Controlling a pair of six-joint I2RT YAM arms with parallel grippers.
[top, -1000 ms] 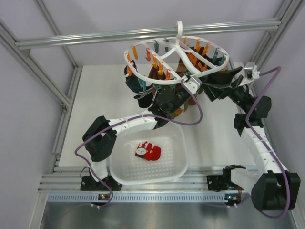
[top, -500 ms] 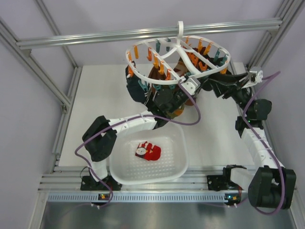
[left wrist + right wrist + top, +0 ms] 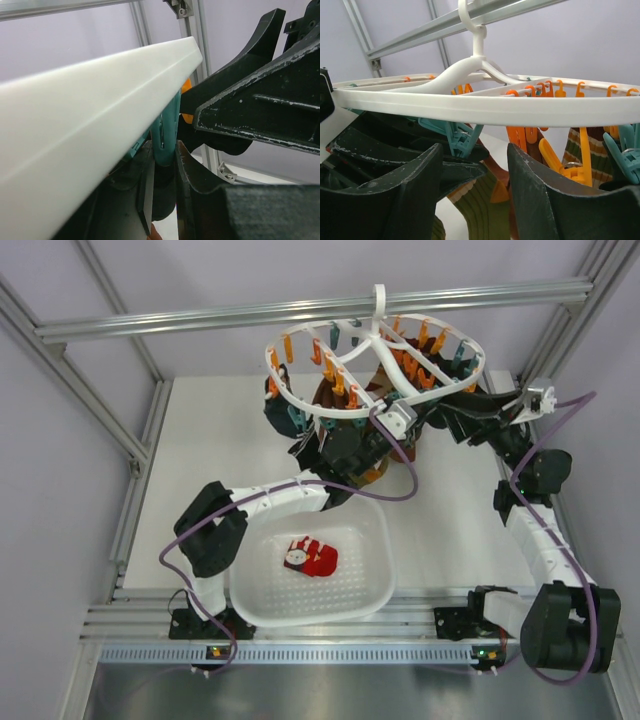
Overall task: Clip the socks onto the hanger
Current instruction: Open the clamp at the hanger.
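Left wrist view: the left gripper (image 3: 164, 176) has its dark jaws drawn close together. The lower end of one teal plastic clip (image 3: 167, 127) sits in the narrow gap, and the jaws appear clamped on it, though the contact point is in shadow. Directly above, the rim of the white plastic oval ring hanger (image 3: 90, 115) crosses the frame on a diagonal. To the right of the clip and beyond it are the black fingers (image 3: 260, 107) of the other arm.

Right wrist view: the right gripper (image 3: 475, 155) has its jaws apart, with nothing between them. Through the gap, a brown-green striped sock (image 3: 480, 210) hangs beyond the fingertips. Above the fingertips runs the hanger rim, with dangling orange plastic clips (image 3: 520, 135) under it. Farther off, the hanger hook rises to an aluminium frame bar (image 3: 420, 35).

Top external view only: both grippers meet under the near side of the hanger. Well below them, towards the arm bases, a white perforated plastic basket (image 3: 370, 590) holds the small bright red socks (image 3: 312, 558) in a bunch. The socks are apart from both grippers and unclipped. Neither wrist view shows them.
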